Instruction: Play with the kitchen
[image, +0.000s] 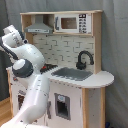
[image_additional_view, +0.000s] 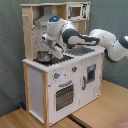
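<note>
The kitchen is a tall white and light-wood toy unit with a black faucet, a grey sink, a grey hood and a small microwave. In the second exterior view the kitchen shows its windowed oven door at the front. The white arm reaches in from the second exterior view's right. Its gripper hangs low over the hob, right beside a small metal pot. In the first exterior view the arm hides the gripper and most of the hob.
A narrow white door with a dark handle sits beside the oven. The overhead shelf and hood hang close above the arm's wrist. Wooden floor lies in front, and a grey curtain hangs behind.
</note>
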